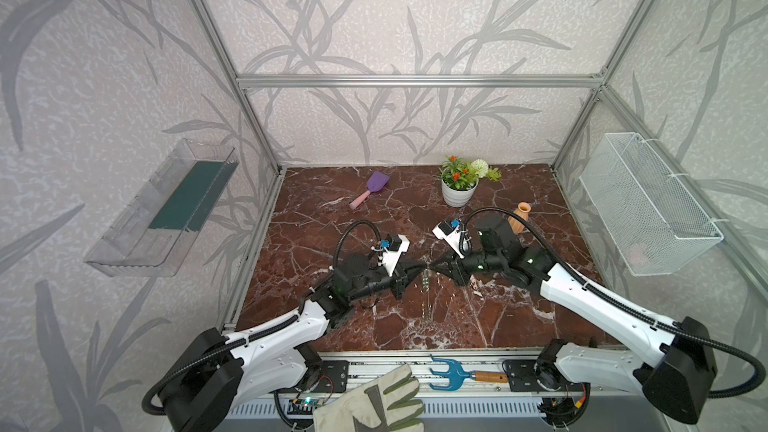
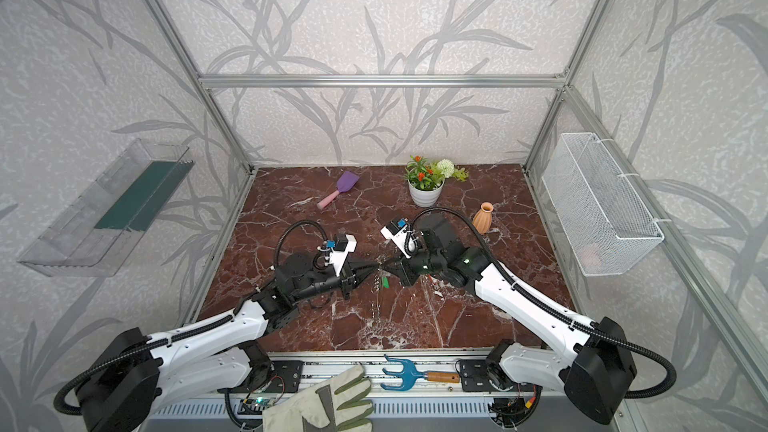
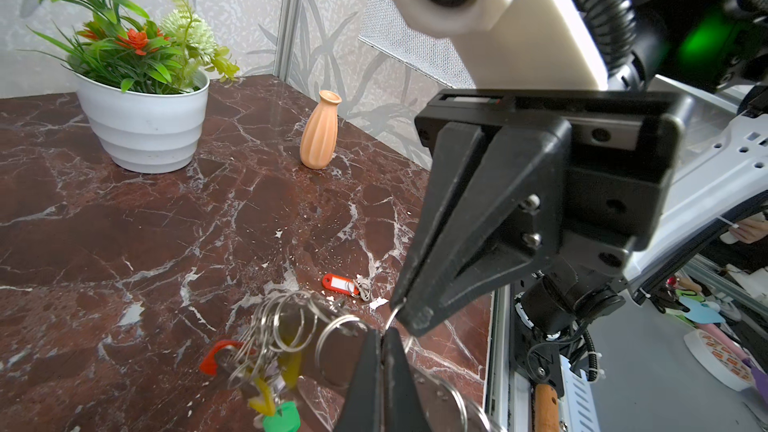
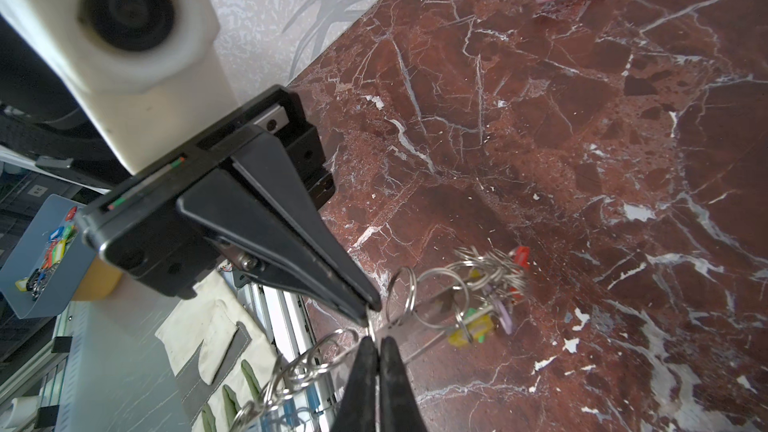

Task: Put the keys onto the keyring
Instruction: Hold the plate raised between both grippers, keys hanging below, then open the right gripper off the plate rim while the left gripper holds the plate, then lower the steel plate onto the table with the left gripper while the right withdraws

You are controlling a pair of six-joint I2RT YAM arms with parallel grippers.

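Nearly there, I'd say: several keys [image 3: 266,396] already hang on the keyring [image 3: 328,347], held mid-air over the table centre. Left gripper [image 3: 382,340] & right gripper [image 3: 415,317] each pinch it, jaws pressed tight. One red key [image 3: 338,284] left, loose on table [image 3: 124,243] — red-brown marble, leaf-print walls, alu frame.

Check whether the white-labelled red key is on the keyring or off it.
Off: the red key lies alone on the table, apart from the keyring.
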